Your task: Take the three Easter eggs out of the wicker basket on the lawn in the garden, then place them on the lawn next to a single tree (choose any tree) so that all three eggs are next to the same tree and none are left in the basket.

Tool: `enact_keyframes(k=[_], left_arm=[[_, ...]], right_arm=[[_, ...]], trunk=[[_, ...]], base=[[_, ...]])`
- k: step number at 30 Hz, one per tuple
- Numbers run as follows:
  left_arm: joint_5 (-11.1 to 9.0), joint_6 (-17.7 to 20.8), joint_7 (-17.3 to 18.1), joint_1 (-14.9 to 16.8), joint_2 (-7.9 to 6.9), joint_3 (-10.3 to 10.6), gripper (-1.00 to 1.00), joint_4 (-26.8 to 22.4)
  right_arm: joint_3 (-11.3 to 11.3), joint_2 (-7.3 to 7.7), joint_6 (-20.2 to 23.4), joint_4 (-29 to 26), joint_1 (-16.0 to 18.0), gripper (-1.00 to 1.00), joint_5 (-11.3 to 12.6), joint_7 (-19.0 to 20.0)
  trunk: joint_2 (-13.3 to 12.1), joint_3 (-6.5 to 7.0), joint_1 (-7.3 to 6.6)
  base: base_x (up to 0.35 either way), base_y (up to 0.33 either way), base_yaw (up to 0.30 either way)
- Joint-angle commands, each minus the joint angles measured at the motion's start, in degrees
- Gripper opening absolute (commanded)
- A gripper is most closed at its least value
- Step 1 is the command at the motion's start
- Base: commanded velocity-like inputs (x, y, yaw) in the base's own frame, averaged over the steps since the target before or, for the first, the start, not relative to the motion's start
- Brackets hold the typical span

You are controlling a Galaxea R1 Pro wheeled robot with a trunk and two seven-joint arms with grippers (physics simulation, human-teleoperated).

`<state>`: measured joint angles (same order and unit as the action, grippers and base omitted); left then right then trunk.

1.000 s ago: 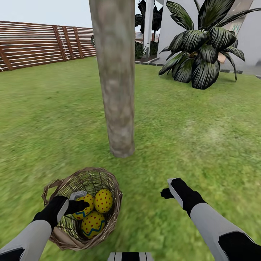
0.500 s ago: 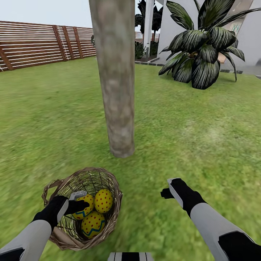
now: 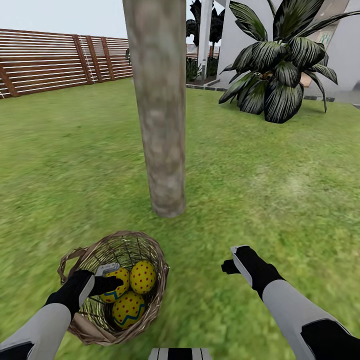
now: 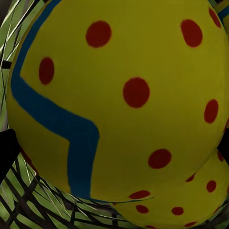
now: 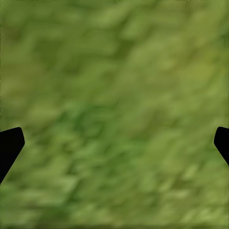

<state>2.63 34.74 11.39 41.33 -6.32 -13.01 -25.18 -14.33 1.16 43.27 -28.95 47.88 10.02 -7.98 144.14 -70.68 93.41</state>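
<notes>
Reaching into the wicker basket (image 3: 156, 295) with the left gripper (image 3: 114, 278), spread wide around one of the Easter eggs (image 3: 122, 281), the one nearest the left wall. Seen close in the left wrist view as a yellow shell with red dots and a blue zigzag band (image 4: 124, 105), set between dark fingertips (image 4: 5, 152) at the far edges. Probably not clamped yet, though contact is hard to judge with the shell so close to the lens.

Nothing changed over the last second: same arm pose, same egg positions, same camera framing. Read as a pause at the grasp, with no egg lifted and all three left to move.

Lying beside it, touching, a second egg (image 3: 143, 276) with dots alone, long axis running away from the robot toward the trunk, narrow end farthest. Nearer the robot, a third egg (image 3: 128, 309) with a zigzag, long axis seemingly tilted the same way. Long axis of the egg in the gripper partly hidden by the fingers; apparently crosswise to them.

Hovering over bare lawn (image 3: 280, 200) to the right of the basket, the right gripper (image 3: 231, 261), also wide apart and holding nothing, fingertips (image 5: 9, 145) framing only grass.

Standing just beyond the basket, the tree (image 3: 162, 125), close enough to serve as the drop spot.
</notes>
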Motion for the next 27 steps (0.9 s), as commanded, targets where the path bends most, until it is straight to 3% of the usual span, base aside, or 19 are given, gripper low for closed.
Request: enact_keyframes(k=[1,19,27], left_arm=[[-0.17,0.32,0.47,-0.03,0.08,-0.44,-1.00,0.75],[0.09,0.50,0.39,-0.02,1.91,-0.35,-1.00,0.83],[0.09,0.59,0.30,-0.02,2.03,-0.35,-1.00,0.84]], right_arm=[[-0.44,0.07,0.23,-0.11,0.01,1.00,0.62,-0.47],[-0.45,0.08,0.23,-0.09,0.02,1.00,0.62,-0.45],[-0.51,0.07,0.19,-0.08,0.02,1.00,0.62,-0.45]], trunk=[[0.00,-0.05,0.01],[-0.20,3.27,-0.38],[-0.30,5.04,-0.58]], base=[[0.000,0.000,0.000],[0.000,0.000,0.000],[0.000,0.000,0.000]])
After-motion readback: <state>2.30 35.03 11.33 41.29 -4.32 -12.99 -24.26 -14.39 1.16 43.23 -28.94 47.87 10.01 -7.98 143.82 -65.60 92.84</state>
